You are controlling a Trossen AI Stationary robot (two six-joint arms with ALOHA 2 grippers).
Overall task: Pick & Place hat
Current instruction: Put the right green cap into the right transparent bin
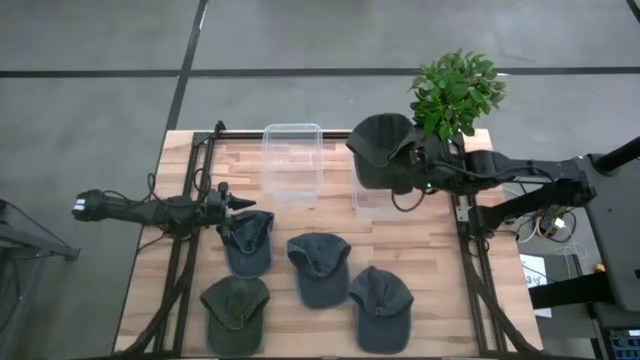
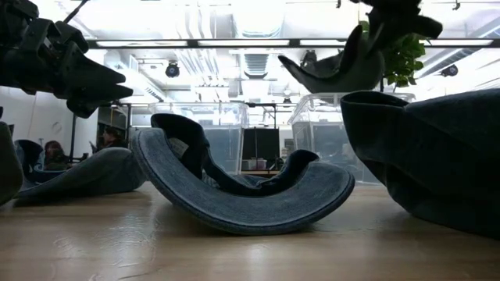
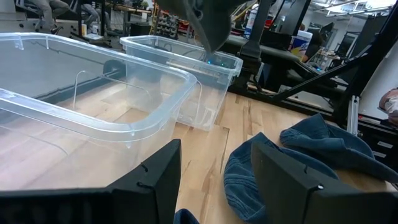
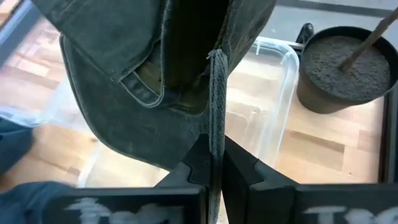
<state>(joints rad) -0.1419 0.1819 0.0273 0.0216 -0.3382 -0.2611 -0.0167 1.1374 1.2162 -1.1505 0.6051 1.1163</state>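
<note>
My right gripper (image 1: 418,168) is shut on a dark grey-green cap (image 1: 383,148) and holds it in the air over the right clear bin (image 1: 372,203), near the table's far edge. In the low view that cap (image 2: 337,69) hangs high over the bin (image 2: 320,125). My left gripper (image 1: 238,205) hovers open over the far end of a blue cap (image 1: 248,242); its wrist view shows the open fingers (image 3: 163,171) and that cap (image 3: 311,155) beside them. Two more blue caps (image 1: 318,266) (image 1: 380,306) and a green cap (image 1: 235,312) lie on the table. My right gripper pinches a thin edge of the cap's crown (image 4: 216,118) between its two fingers (image 4: 198,163), the cloth seen edge-on between them. The fingers come slanting down from the table's right side. The cap is lifted clear, its hollow inside (image 4: 149,81) turned toward the wrist camera.
A second clear bin (image 1: 292,160) stands left of the first. A potted plant (image 1: 455,92) sits at the table's far right corner, close behind the right gripper. Black frame rails (image 1: 185,250) run along both sides of the table. Bare wood lies between the bins and the caps.
</note>
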